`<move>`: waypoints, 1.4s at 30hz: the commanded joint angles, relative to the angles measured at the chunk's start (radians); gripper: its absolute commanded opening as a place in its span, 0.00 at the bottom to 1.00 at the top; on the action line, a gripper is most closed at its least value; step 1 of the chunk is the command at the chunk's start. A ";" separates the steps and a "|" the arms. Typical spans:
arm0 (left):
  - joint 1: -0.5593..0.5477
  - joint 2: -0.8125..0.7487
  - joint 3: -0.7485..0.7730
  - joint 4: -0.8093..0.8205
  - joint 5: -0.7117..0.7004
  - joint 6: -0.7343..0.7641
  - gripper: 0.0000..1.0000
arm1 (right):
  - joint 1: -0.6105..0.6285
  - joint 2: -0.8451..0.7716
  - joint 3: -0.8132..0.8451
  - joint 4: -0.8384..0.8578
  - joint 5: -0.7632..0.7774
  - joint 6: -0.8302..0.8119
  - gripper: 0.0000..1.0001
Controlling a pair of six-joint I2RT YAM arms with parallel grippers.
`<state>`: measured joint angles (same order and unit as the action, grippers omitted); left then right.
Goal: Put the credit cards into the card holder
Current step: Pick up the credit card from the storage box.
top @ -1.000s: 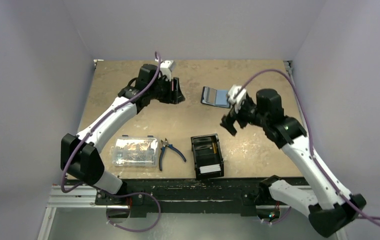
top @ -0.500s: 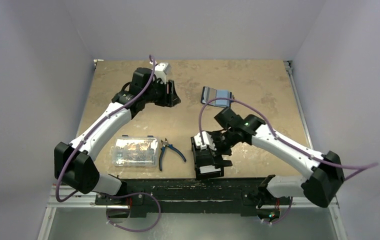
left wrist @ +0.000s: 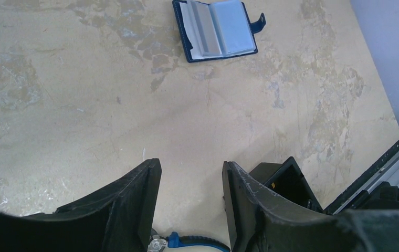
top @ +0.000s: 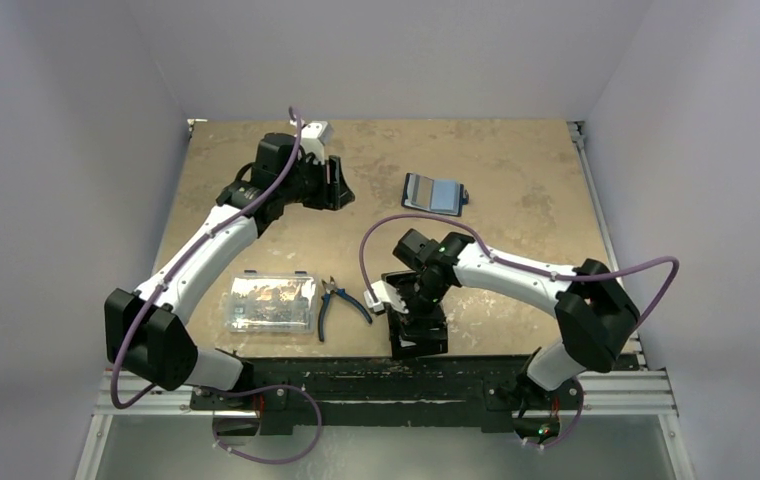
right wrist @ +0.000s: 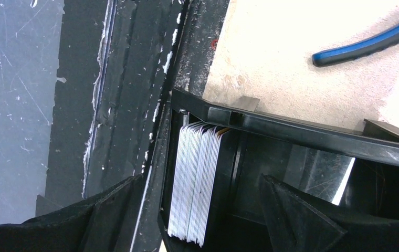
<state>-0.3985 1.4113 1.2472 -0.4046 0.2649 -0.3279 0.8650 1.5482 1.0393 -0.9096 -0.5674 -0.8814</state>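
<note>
My right gripper [top: 414, 306], jaws apart, hangs over white plastic cards [right wrist: 192, 199] stacked in the black rectangular tray [right wrist: 292, 134], open navy wallet [top: 434, 192] at twelve o'clock; my left gripper [left wrist: 191, 165] is likewise apart, empty.

The card holder [top: 434, 192] lies open at the far middle of the table [top: 516, 160], with the left gripper [top: 341, 186] to its left. At the near edge, from left to right, sit the clear box [top: 270, 303], the pliers [top: 341, 303] and the tray [right wrist: 292, 131]. The credit cards [right wrist: 195, 189] stand on edge in the tray's near end, under the right gripper [top: 413, 308].
</note>
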 commanded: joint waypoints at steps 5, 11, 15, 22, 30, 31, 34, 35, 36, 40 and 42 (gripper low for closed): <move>0.018 -0.038 0.017 0.038 0.013 0.016 0.50 | 0.032 -0.001 -0.013 0.027 -0.011 0.030 0.88; 0.021 -0.034 0.015 0.038 0.007 0.018 0.50 | 0.049 -0.022 -0.051 0.041 -0.005 0.045 0.87; 0.023 -0.030 0.015 0.038 0.008 0.016 0.51 | 0.055 -0.041 -0.069 0.043 -0.005 0.054 0.84; 0.023 -0.028 0.014 0.038 0.004 0.018 0.51 | 0.056 -0.097 -0.079 0.029 -0.013 0.078 0.79; 0.023 -0.025 0.013 0.041 0.009 0.019 0.50 | 0.055 -0.123 -0.091 0.032 -0.013 0.095 0.68; 0.023 -0.025 0.012 0.041 0.010 0.019 0.51 | 0.056 -0.122 -0.093 0.035 -0.014 0.098 0.66; 0.023 -0.022 0.011 0.041 0.008 0.020 0.50 | 0.056 -0.122 -0.096 0.042 -0.016 0.103 0.61; 0.023 -0.022 0.012 0.041 0.009 0.020 0.50 | 0.057 -0.120 -0.096 0.043 -0.014 0.104 0.59; 0.023 -0.020 0.011 0.041 0.010 0.019 0.51 | 0.056 -0.120 -0.096 0.042 -0.014 0.104 0.57; 0.023 -0.020 0.011 0.043 0.014 0.019 0.50 | 0.056 -0.120 -0.100 0.050 -0.011 0.115 0.48; 0.023 -0.020 0.011 0.043 0.015 0.019 0.50 | 0.056 -0.117 -0.102 0.052 -0.014 0.122 0.44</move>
<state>-0.3862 1.4040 1.2472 -0.4042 0.2657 -0.3283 0.9161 1.4498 0.9455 -0.8597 -0.5667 -0.7815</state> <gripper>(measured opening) 0.507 0.476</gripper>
